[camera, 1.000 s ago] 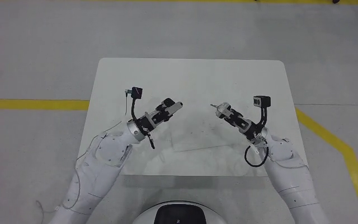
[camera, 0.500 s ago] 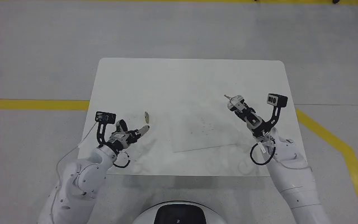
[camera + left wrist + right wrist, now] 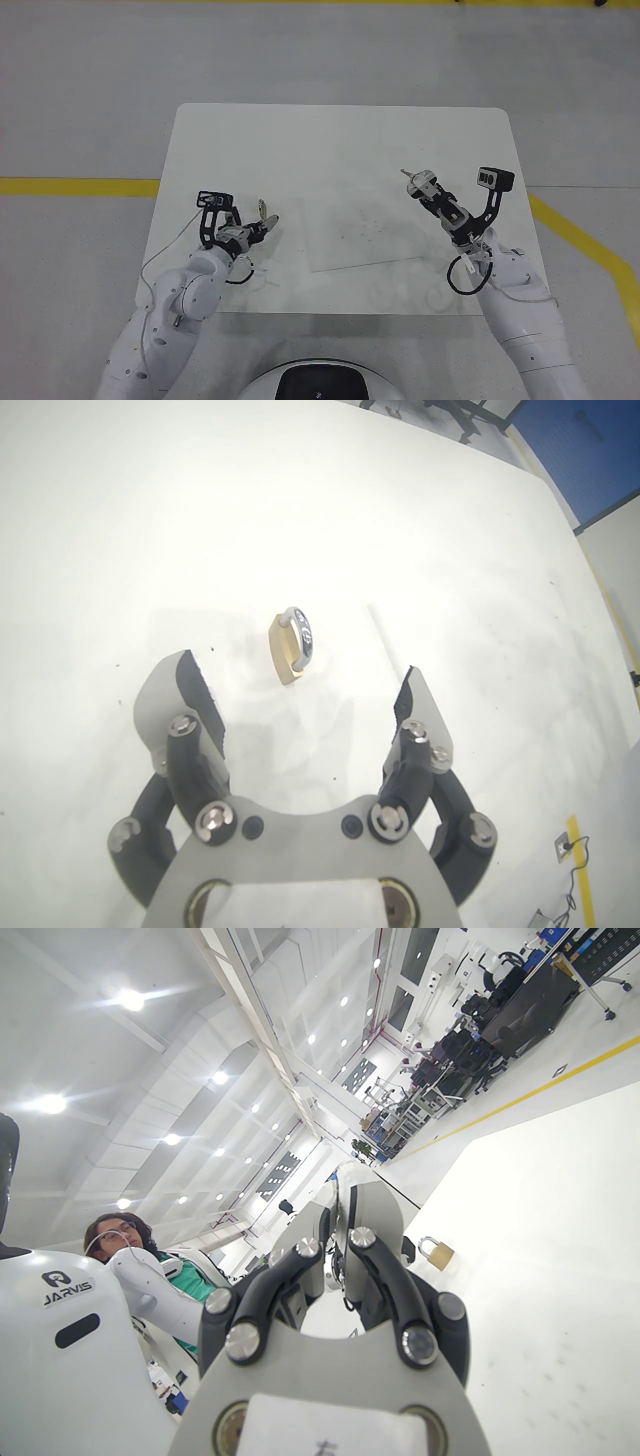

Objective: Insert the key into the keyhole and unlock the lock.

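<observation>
Place: we identify a robotics lab in an industrial hall.
Floor: we note grey flooring (image 3: 320, 50) marked with yellow lines (image 3: 70, 186).
Ceiling: high, with rows of lamps (image 3: 132, 1000).
Background: equipment racks (image 3: 425, 1095).

You see the lock (image 3: 290, 650) with a brass body, satin and dull gold, under a polished chrome shackle — mirror-glossy. The table (image 3: 450, 550) is white, matt and smooth, faintly scuffed. On the left gripper (image 3: 300, 667) the finger shells look like smooth pale-grey metal, the pads (image 3: 206, 700) black rough rubber, the screws bright steel.
</observation>
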